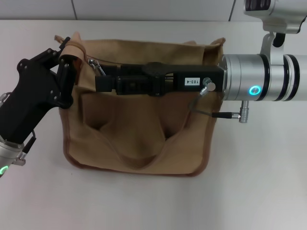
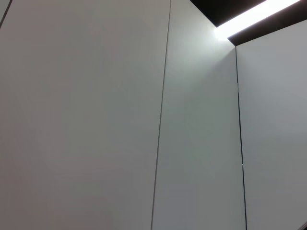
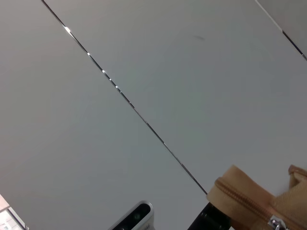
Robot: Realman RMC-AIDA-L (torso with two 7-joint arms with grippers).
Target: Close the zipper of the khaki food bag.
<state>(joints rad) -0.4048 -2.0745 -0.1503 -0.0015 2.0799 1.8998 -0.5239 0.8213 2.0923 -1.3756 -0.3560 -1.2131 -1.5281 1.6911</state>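
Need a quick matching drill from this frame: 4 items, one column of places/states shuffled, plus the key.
Items:
1. left gripper
2. right gripper
3. bag
4. zipper pull

Places/states:
A. lies on the white table
B. small silver piece near the bag's top left corner
C. at the bag's left end, on the fabric there
D. reaches across the bag's top from the right

Pairs: 1-C, 2-D, 3-A, 4-B
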